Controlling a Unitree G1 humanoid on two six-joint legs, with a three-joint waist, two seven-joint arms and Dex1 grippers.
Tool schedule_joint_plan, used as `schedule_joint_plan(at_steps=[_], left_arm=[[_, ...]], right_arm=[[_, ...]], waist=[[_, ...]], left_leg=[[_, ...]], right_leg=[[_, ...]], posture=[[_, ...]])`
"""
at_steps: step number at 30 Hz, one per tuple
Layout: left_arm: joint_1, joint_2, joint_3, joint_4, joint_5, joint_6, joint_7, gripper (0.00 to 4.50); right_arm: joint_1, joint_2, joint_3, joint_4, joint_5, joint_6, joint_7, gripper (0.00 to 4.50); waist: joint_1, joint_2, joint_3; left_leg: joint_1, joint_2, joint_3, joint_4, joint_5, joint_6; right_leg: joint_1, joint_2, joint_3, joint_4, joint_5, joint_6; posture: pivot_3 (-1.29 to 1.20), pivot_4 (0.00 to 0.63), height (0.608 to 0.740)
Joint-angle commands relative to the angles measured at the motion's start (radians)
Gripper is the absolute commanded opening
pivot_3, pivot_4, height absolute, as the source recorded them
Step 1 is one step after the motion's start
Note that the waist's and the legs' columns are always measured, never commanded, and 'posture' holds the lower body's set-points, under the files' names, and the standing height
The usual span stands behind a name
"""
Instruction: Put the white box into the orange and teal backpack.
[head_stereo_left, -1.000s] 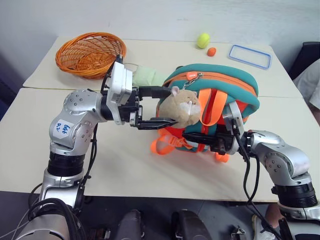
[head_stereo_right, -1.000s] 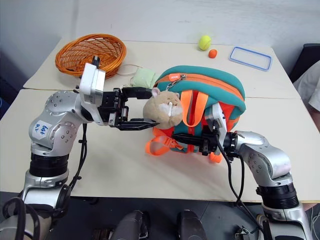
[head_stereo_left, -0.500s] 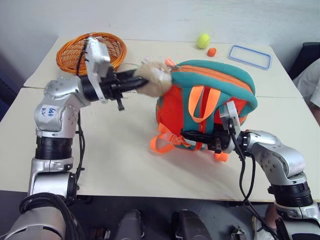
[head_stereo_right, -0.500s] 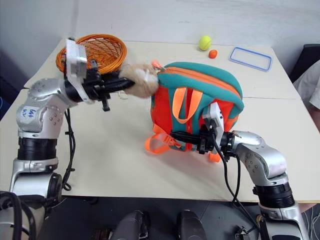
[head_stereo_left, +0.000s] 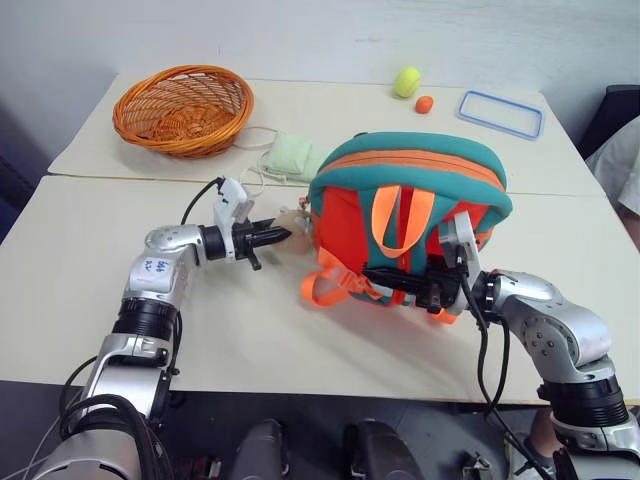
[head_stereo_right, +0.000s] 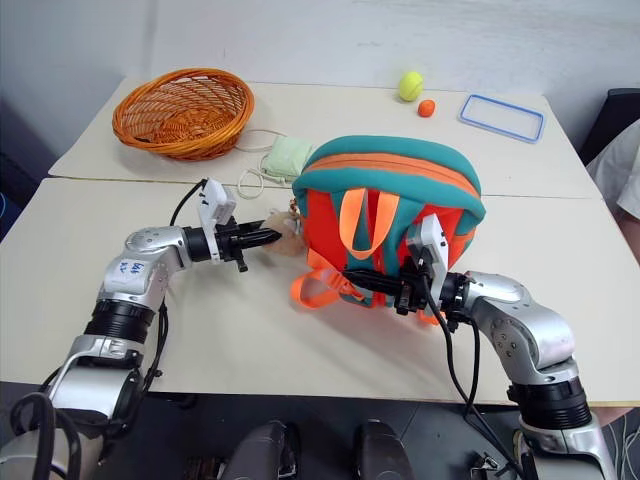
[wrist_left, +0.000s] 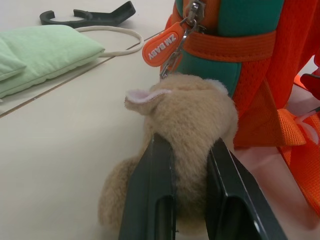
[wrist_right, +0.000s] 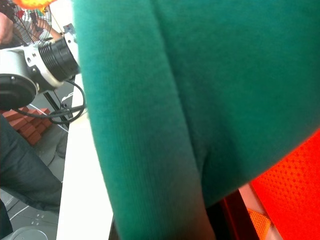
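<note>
The orange and teal backpack (head_stereo_left: 405, 175) stands on the table's middle, its straps facing me. Its tan plush hamster (wrist_left: 190, 110) hangs from the zip pull at the pack's left side, low over the table. My left gripper (head_stereo_left: 275, 235) is shut on the hamster, whose fur is squeezed between the two black fingers (wrist_left: 152, 195). My right gripper (head_stereo_left: 378, 276) reaches in from the right, shut against the lower straps; a teal strap (wrist_right: 165, 100) covers most of its wrist view. The white box is out of view.
An orange wicker basket (head_stereo_left: 182, 108) sits at the back left, with a pale green pouch (head_stereo_left: 292, 155) and its white string behind the pack. A tennis ball (head_stereo_left: 406, 80), a small orange ball (head_stereo_left: 423, 103) and a blue-rimmed lid (head_stereo_left: 500, 112) lie at the back right.
My left gripper closed on the hamster, swung it up towards the basket, then brought it down beside the pack's left side. The backpack's top shifted. The right arm held still.
</note>
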Motion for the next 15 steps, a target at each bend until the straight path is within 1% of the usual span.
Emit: schedule_joint_plan(at_steps=[1, 3, 4, 5, 6, 9, 12, 14, 15], left_arm=[[0.056, 0.014, -0.002, -0.03, 0.024, -0.018, -0.003, 1.05], [0.071, 0.038, 0.051, -0.066, -0.021, 0.014, -0.008, 1.62], [0.09, 0.066, 0.073, -0.093, -0.032, 0.001, -0.029, 1.91], [0.111, 0.094, 0.086, -0.117, -0.037, -0.013, -0.05, 2.27], [0.137, 0.132, 0.105, -0.146, -0.048, -0.019, -0.078, 2.57], [0.238, 0.245, 0.184, -0.258, -0.111, 0.014, -0.149, 3.5], [0.372, 0.321, 0.278, -0.389, -0.156, 0.056, -0.148, 4.46], [0.474, 0.339, 0.333, -0.464, -0.176, 0.065, -0.138, 4.5], [0.541, 0.347, 0.358, -0.495, -0.162, 0.046, -0.13, 4.5]], right_arm=[[0.02, 0.009, -0.044, -0.032, 0.007, -0.036, -0.018, 0.0], [0.033, -0.002, -0.055, -0.032, -0.011, -0.068, -0.008, 0.71], [0.046, -0.02, -0.07, -0.041, -0.004, -0.069, 0.009, 0.96], [0.059, -0.038, -0.084, -0.052, 0.002, -0.069, 0.02, 1.36], [0.078, -0.068, -0.1, -0.067, -0.001, -0.073, 0.038, 1.65], [0.167, -0.15, -0.181, -0.092, -0.029, -0.121, 0.069, 2.7], [0.28, -0.254, -0.303, -0.019, -0.099, -0.222, 0.145, 3.77], [0.341, -0.305, -0.368, 0.049, -0.138, -0.298, 0.203, 4.42], [0.364, -0.326, -0.398, 0.104, -0.172, -0.365, 0.23, 4.47]], waist=[[0.0, 0.0, 0.0], [0.0, 0.0, 0.0], [0.0, 0.0, 0.0], [-0.004, 0.0, 0.0], [-0.005, 0.0, 0.0], [-0.005, 0.0, 0.0], [-0.001, 0.0, 0.0], [0.004, 0.0, 0.0], [0.005, 0.0, 0.0]], left_leg=[[0.0, 0.0, 0.0, 0.0, 0.0, 0.0], [0.0, 0.0, 0.0, 0.0, 0.0, 0.0], [0.0, 0.0, 0.0, 0.0, 0.0, 0.0], [0.0, 0.0, 0.0, 0.0, 0.0, 0.0], [0.0, 0.0, 0.0, 0.0, 0.0, 0.0], [-0.001, 0.0, 0.001, -0.004, 0.0, 0.0], [0.0, 0.0, 0.0, -0.005, 0.0, 0.0], [0.0, -0.001, 0.0, -0.004, -0.001, 0.001], [0.002, -0.002, 0.0, -0.004, -0.002, 0.002]], right_leg=[[0.0, 0.0, 0.0, 0.0, 0.0, 0.0], [0.0, 0.0, 0.0, 0.0, 0.0, 0.0], [0.0, 0.0, 0.0, 0.0, 0.0, 0.0], [0.0, 0.0, 0.0, 0.0, 0.0, 0.0], [0.0, 0.0, 0.0, 0.0, 0.0, 0.0], [-0.002, 0.0, 0.001, -0.001, 0.0, 0.0], [-0.001, 0.0, 0.0, -0.003, 0.0, 0.0], [0.001, -0.002, 0.0, -0.004, 0.0, 0.0], [0.003, -0.004, 0.0, -0.005, 0.0, 0.0]], posture=[[0.0, 0.15, 0.74], [0.0, 0.15, 0.74], [0.0, 0.15, 0.74], [0.0, 0.15, 0.74], [0.0, 0.15, 0.74], [0.0, 0.15, 0.74], [0.0, 0.15, 0.74], [0.0, 0.15, 0.74], [0.0, 0.15, 0.74]])
